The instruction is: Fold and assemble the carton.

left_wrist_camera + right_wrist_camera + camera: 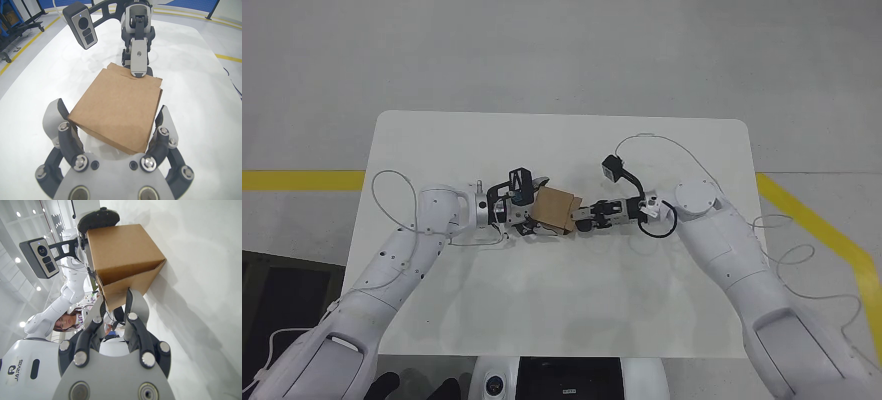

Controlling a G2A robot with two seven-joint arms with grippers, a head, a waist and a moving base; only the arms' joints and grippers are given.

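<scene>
The carton (554, 208) is held over the middle of the white table (562, 300), well apart from all four edges and the rounded corners, between the two arms. The left gripper (525, 207) meets it from the table's left side. In the left wrist view its fingers (56, 113) stand spread wide across the box's full width, with the dark pads pressed against opposite side walls, so it clasps the carton (117, 109) across its closed end. The right gripper (582, 220) comes in from the right side and is part open around a thin cardboard wall at the carton's open end. In the right wrist view, one finger (132, 302) lies on the outside of that wall and the other sits past its edge, with the hollow of the carton (121, 251) showing just beyond. From the left wrist view, the right gripper (140, 73) straddles the far top edge, where the cardboard shows a notched, slightly ragged rim. The box is tilted, and it is held up clear of the table. Bare tabletop lies in front of the carton toward the near edge and behind it toward the far edge. A thin white cable (392, 190) loops near the left edge.
</scene>
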